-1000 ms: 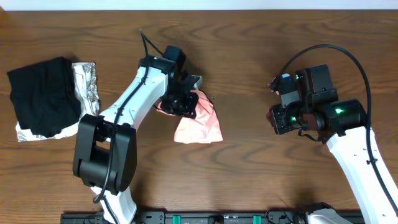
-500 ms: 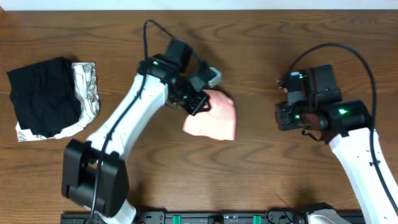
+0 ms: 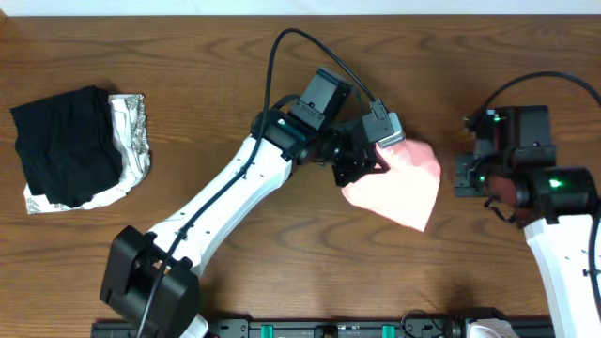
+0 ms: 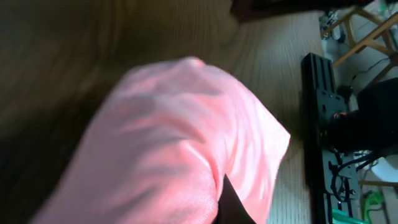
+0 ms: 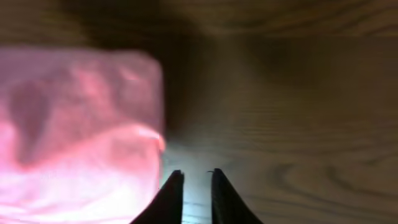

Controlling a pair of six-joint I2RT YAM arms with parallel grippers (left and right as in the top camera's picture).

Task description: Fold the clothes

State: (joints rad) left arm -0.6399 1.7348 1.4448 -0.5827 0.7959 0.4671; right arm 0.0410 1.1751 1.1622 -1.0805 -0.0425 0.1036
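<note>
no legible text, label, brand or number in any view, pink T-shirt (image 3: 406, 184) toward three o'clock, visible fabric plain

T-shirt (image 3: 404, 188) right of centre; folded garment (image 3: 66, 141) atop cloth (image 3: 131, 127), far left.

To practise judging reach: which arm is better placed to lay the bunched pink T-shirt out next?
Probably the left. The left gripper clamps the T-shirt at its upper-left edge, while the right gripper sits beside it, nearly closed and empty, touching no fabric.
</note>
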